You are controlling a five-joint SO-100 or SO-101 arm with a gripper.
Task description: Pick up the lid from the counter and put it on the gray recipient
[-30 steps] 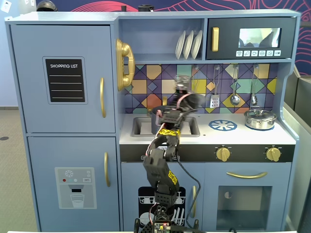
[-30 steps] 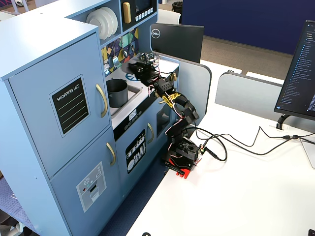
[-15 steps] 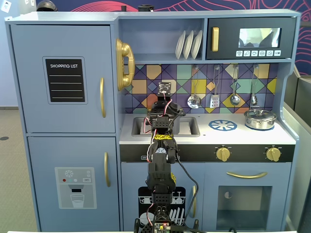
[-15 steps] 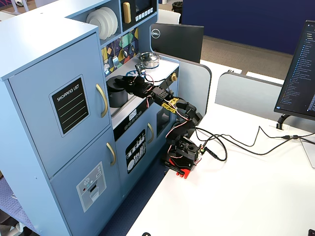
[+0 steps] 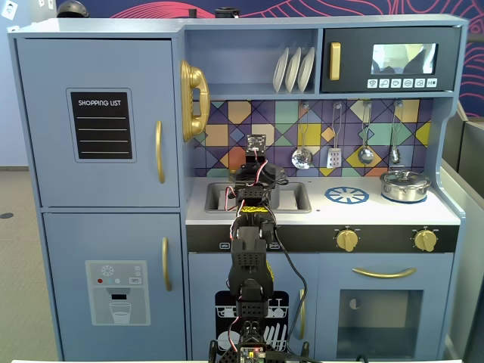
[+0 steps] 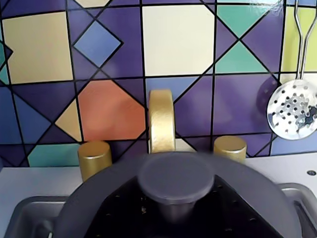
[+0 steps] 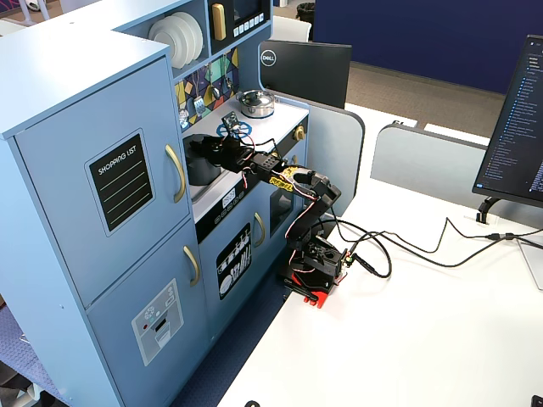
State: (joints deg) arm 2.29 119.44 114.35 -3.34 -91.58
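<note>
In the wrist view the dark-gray domed lid (image 6: 99, 198) fills the bottom of the frame, its round knob (image 6: 176, 177) in the middle. My gripper (image 6: 176, 213) is shut on the knob's stem, a black finger (image 6: 126, 210) on each side. The lid hangs over the sink (image 6: 25, 210), in front of the gold faucet (image 6: 161, 119). The gray pot is hidden under the lid here. In a fixed view it shows as a dark cylinder (image 7: 201, 168) in the sink, right under the gripper (image 7: 205, 146). In the other fixed view the arm (image 5: 253, 181) covers lid and pot.
A shiny steel pot with its own lid (image 5: 405, 184) stands on the right burner, with the blue-and-white burner ring (image 5: 347, 195) to its left. Two gold taps (image 6: 94, 158) flank the faucet. A skimmer (image 6: 293, 109) and other utensils hang on the tiled back wall.
</note>
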